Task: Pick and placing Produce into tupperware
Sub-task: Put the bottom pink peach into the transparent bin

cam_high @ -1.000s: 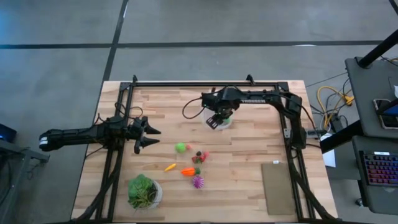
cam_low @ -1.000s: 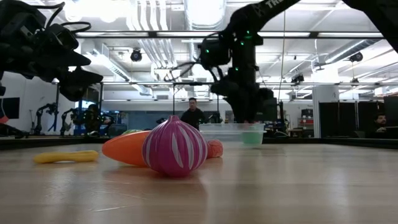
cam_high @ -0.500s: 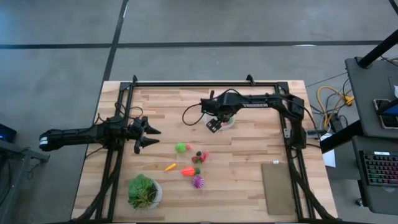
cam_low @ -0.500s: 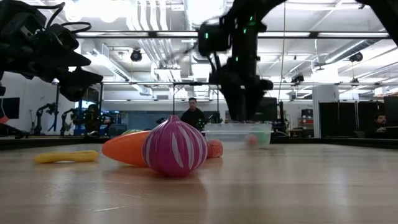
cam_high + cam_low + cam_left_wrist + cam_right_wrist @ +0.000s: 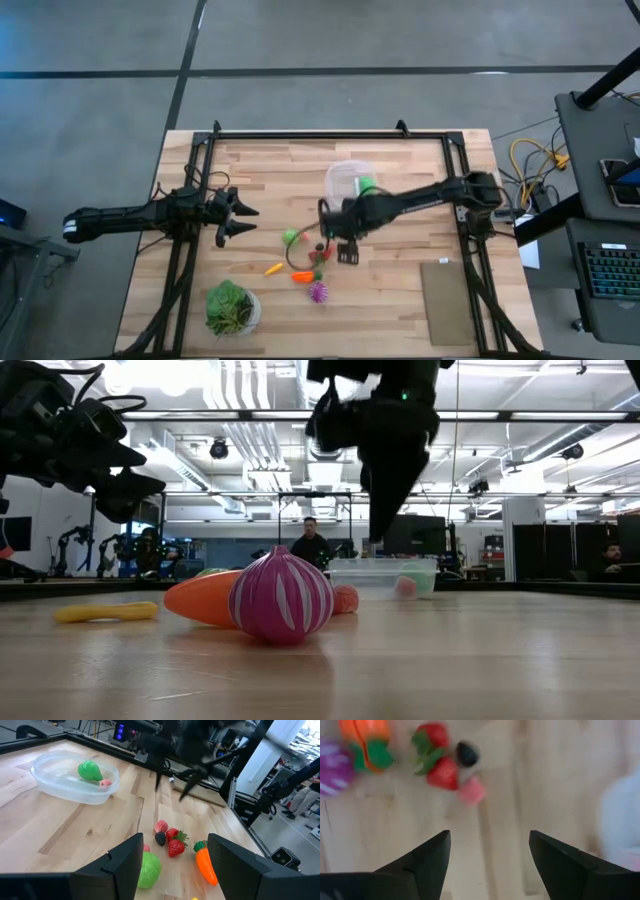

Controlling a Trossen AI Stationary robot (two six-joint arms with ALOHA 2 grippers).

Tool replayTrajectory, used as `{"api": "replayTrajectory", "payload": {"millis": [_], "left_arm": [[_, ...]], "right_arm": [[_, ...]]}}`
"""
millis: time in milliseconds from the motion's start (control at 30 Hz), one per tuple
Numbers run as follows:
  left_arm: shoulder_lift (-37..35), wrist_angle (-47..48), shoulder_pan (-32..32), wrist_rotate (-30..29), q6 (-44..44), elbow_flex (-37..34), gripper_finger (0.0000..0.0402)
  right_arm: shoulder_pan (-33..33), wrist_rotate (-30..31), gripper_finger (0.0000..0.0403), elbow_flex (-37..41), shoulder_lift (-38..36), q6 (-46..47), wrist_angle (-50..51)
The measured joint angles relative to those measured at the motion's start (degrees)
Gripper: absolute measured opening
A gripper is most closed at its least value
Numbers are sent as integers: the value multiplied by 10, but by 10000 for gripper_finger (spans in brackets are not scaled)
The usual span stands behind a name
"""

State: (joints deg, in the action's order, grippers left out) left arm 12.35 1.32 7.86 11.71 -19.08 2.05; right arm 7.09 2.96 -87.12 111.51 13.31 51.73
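The clear round tupperware sits toward the table's far side and holds a green piece and a small pink one. Loose produce lies nearer. It includes a green ball, red strawberries with a dark berry and a pink bit, an orange carrot, a yellow piece and the spiky purple ball. My right gripper hovers open above the table just right of the red cluster. My left gripper waits open, raised, left of the green ball.
A leafy plant in a white pot stands near the table's near-left corner. A tan mat lies at the near right. A dark frame runs along the table's edges. People stand in the room beyond the table.
My right gripper has left the tupperware and swung toward the near edge and a little left, ending just right of the red cluster. The tupperware, hidden under it before, now shows with the green and pink pieces lying inside.
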Motion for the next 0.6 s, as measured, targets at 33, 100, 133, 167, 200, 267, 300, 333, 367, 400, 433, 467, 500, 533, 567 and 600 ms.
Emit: {"api": "replayTrajectory", "payload": {"millis": [33, 100, 133, 167, 200, 267, 300, 333, 367, 400, 433, 467, 500, 533, 567, 600], "left_arm": [[0, 0, 0, 0, 0, 0, 208], [0, 0, 0, 0, 0, 0, 208], [0, 0, 0, 0, 0, 0, 208], [0, 0, 0, 0, 0, 0, 208], [-1, 0, 0, 0, 0, 0, 208], [0, 0, 0, 0, 0, 0, 208], [0, 0, 0, 0, 0, 0, 208], [-1, 0, 0, 0, 0, 0, 208], [-1, 0, 0, 0, 0, 0, 208], [0, 0, 0, 0, 0, 0, 208], [0, 0, 0, 0, 0, 0, 208], [-1, -1, 0, 0, 0, 0, 208], [0, -3, 0, 0, 0, -1, 208], [0, -3, 0, 0, 0, -1, 208], [0, -3, 0, 0, 0, -1, 208], [-1, -3, 0, 0, 0, -1, 208]], "right_arm": [[5, -1, 263, 1, 9, 4, -5], [12, 0, 263, 1, 22, 10, -21], [15, 0, 262, 1, 29, 10, -29], [16, 1, 261, 0, 34, 10, -38], [17, 1, 260, 0, 38, 10, -45], [18, 1, 260, 0, 48, 10, -55], [18, 1, 260, 0, 49, 12, -61], [18, 2, 260, 0, 49, 12, -63], [18, 6, 260, 1, 49, 12, -63], [19, 12, 259, 1, 49, 10, -65], [19, 16, 257, 2, 49, 6, -73], [20, 19, 256, 4, 49, 1, -82], [20, 22, 254, 5, 49, -3, -86], [20, 26, 252, 7, 49, -7, -91], [20, 28, 250, 8, 49, -11, -99], [20, 28, 248, 10, 49, -14, -109]]}}
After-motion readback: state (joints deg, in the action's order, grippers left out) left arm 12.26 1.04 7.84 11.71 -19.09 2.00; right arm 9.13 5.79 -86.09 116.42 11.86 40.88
